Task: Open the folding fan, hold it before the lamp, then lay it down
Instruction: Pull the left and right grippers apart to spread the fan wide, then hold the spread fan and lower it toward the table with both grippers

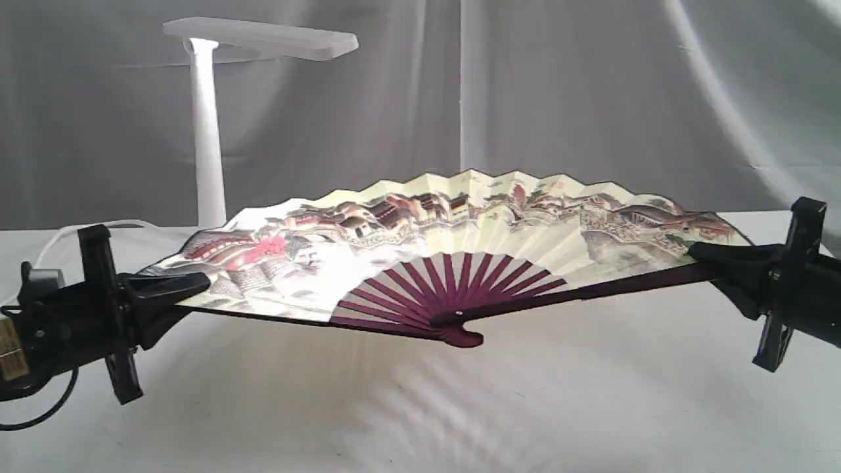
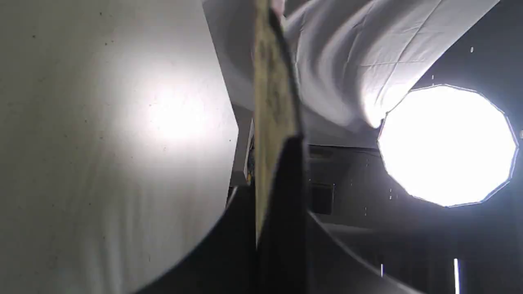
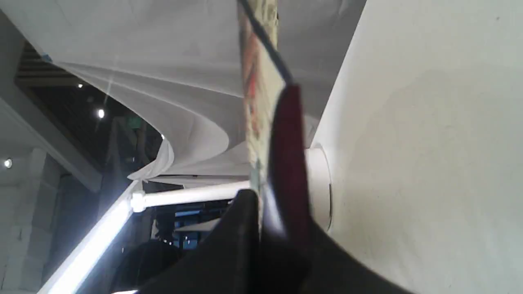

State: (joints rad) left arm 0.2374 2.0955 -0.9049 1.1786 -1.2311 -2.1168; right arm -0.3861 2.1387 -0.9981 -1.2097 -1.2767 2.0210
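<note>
The folding fan (image 1: 453,226) is spread fully open and held nearly flat, a little above the white tabletop, its painted village side up and maroon ribs converging at the pivot toward the front. My left gripper (image 1: 187,286) is shut on the fan's left guard, and my right gripper (image 1: 706,256) is shut on its right guard. In the left wrist view the fan (image 2: 271,122) shows edge-on between the black fingers; the right wrist view shows the fan (image 3: 261,114) edge-on too, with its maroon guard. The white lamp (image 1: 207,118) stands behind the fan's left end.
The white table cloth (image 1: 420,407) lies under the fan, with grey drapes behind. The lamp's white cord (image 1: 59,240) runs along the table at the back left. A bright studio light (image 2: 447,145) shines in the left wrist view.
</note>
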